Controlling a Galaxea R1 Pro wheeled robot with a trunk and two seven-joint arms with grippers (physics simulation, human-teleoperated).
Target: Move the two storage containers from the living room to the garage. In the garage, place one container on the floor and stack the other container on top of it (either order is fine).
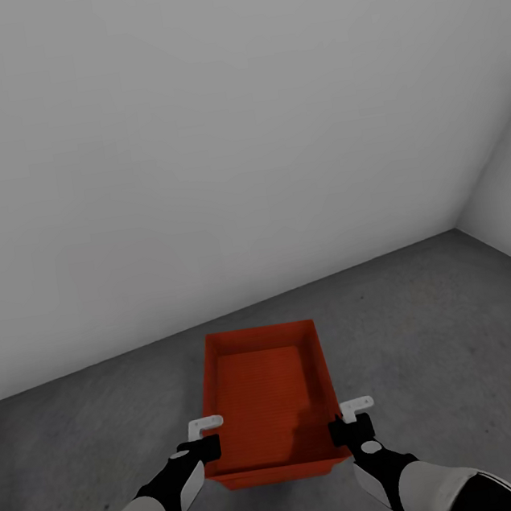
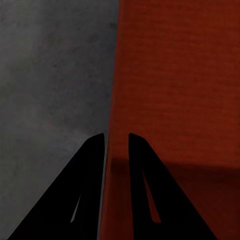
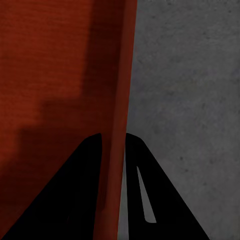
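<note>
Both arms wear pale grey shells on the forearms, narrowing into glossy black wrists. The left claw (image 1: 206,436) and right claw (image 1: 353,417) each have a black body topped by a small white bracket; their fingers (image 2: 92,190) are flat black wedges with slim slots.

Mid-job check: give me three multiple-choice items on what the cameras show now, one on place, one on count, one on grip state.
1. The bin is above: A wood planks; B grey concrete floor; C a table.
2. Bins visible: A one; B two; C three.
3. The left gripper and right gripper are: A both open, clear of the bin; B one gripping; C each shut on a side wall.

Answers: 1 B, grey concrete surrounds it; 2 A, a single orange-red bin; 3 C, each wrist view shows jaws straddling a wall.
</note>
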